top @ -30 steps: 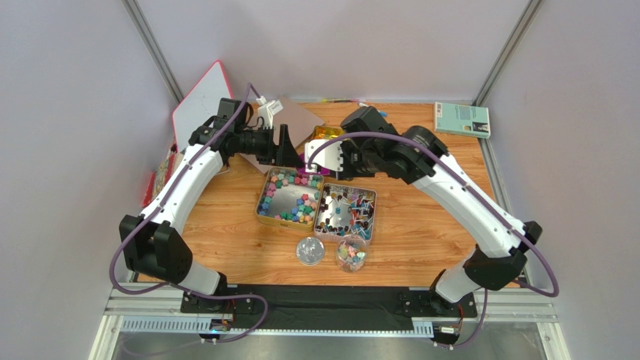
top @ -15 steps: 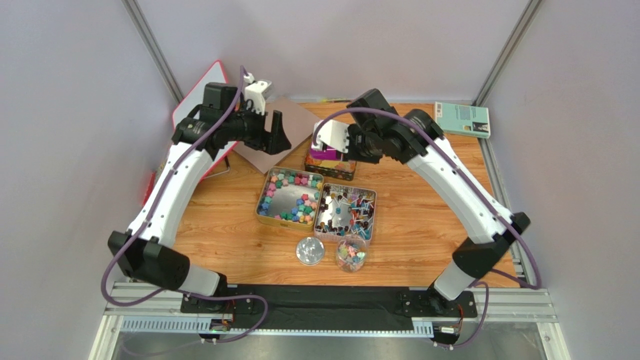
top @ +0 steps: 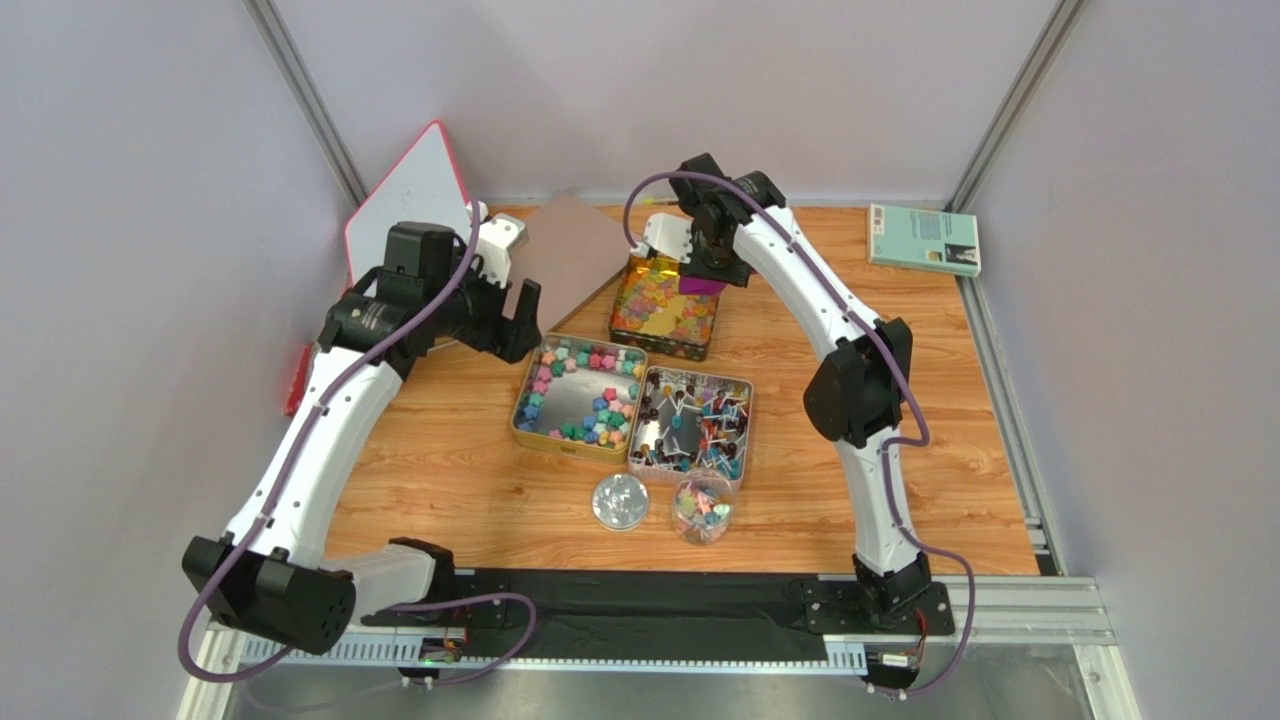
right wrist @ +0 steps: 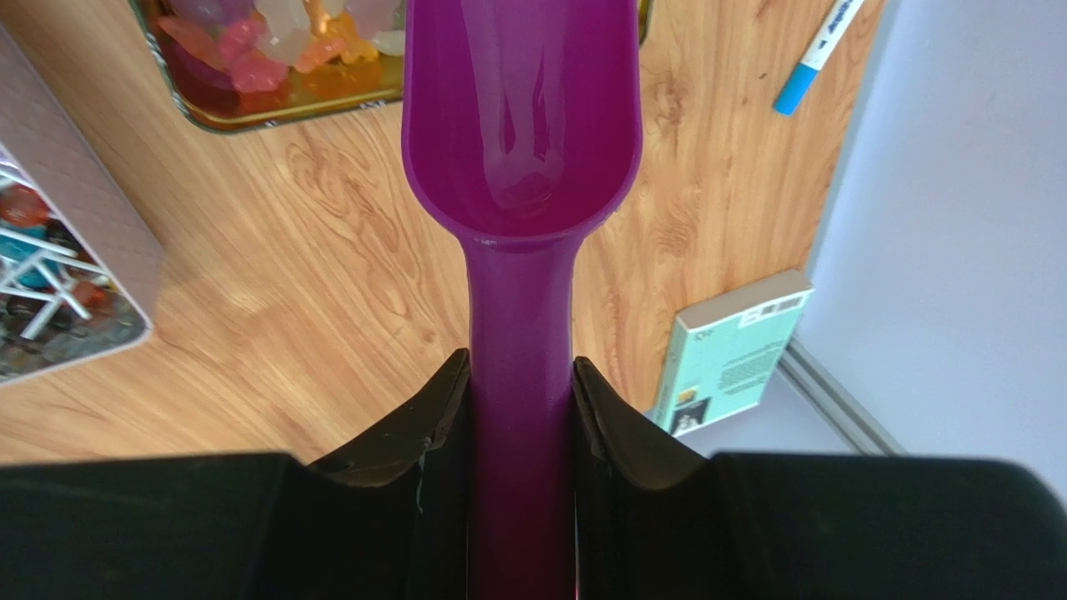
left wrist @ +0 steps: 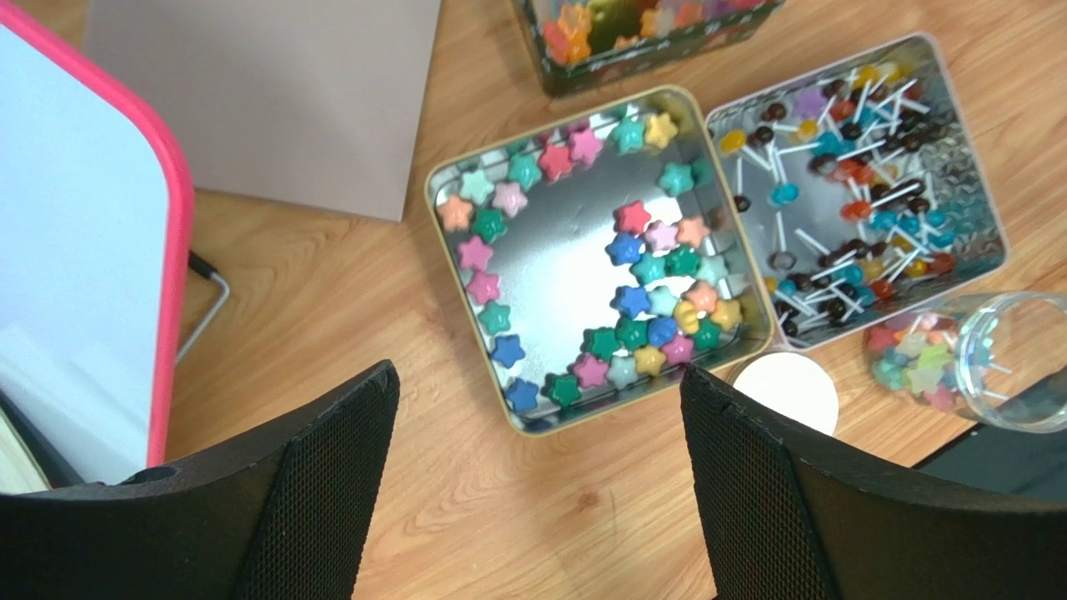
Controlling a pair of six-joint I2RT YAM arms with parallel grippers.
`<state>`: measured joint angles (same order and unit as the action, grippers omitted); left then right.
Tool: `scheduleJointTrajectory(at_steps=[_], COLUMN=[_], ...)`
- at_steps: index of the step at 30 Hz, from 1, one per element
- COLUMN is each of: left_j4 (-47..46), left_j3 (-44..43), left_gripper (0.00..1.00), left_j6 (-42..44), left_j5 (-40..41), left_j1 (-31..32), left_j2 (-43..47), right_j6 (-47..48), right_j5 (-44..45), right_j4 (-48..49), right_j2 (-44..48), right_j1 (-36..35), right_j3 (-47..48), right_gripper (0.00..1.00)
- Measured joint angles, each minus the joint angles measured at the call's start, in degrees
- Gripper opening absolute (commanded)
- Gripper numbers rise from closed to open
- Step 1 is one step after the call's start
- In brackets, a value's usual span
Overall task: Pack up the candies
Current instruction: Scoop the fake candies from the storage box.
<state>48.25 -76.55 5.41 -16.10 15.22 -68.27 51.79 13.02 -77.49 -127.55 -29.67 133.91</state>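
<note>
Our right gripper [right wrist: 520, 375] clamps the purple scoop [right wrist: 520, 150] by its handle, empty bowl aimed at the candies [right wrist: 251, 69] in the tin [right wrist: 226, 121] near the far edge of the table [right wrist: 313, 313], likely to dig in; our left gripper [left wrist: 539, 413] gapes wide, empty

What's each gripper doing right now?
Left gripper: open, holding nothing.
Right gripper: closed on the handle of the purple scoop.

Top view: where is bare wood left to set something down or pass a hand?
Largest free patch: the right side of the table, between the right arm and the edge, nearer than the book. Another: near left, between the left arm and the star tin. Crowded: the centre, where three tins, the jar and a clear lid cluster.
</note>
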Motion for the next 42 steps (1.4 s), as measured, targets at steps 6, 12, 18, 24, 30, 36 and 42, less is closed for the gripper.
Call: scheduleJointTrajectory(at_steps=[6, 12, 18, 24, 30, 36, 42], left_j4=[0.59, 0.59, 0.59, 0.61, 0.26, -0.17, -1.14], left_j3=[0.74, 0.74, 1.27, 2.58, 3.87, 4.85, 5.40], left_gripper=[0.88, 0.88, 0.88, 0.88, 0.88, 0.88, 0.88], left_j6=[0.94, 1.09, 1.11, 1.11, 0.70, -0.04, -1.68], left_j5=[1.49, 1.88, 1.88, 2.16, 2.93, 3.13, 3.13], left_j1=[-0.39, -1.09, -1.66, -2.75, -4.26, -6.71, -10.58], left_j2=[-2.91, -4.31, -4.50, -4.74, -5.29, -5.31, -5.29], right_j6=[6.84, 14.19, 18.73, 23.61, 32.24, 42.69, 51.12], right_j5=[2.58, 4.76, 6.73, 7.23, 7.21, 7.26, 6.97], right_j4=[0.20, 3.15, 7.45, 11.85, 17.18, 22.18, 24.90], right_j2=[-0.50, -4.81, -12.55, -14.47, -14.45, -13.81, -13.38], right_j1=[0.63, 1.51, 2.01, 2.01, 2.01, 2.16, 1.99], right_j3=[0.42, 1.66, 6.78, 6.49, 3.17, -0.87, -3.32], right_gripper=[0.00, 0.00, 0.00, 0.00, 0.00, 0.00, 0.00])
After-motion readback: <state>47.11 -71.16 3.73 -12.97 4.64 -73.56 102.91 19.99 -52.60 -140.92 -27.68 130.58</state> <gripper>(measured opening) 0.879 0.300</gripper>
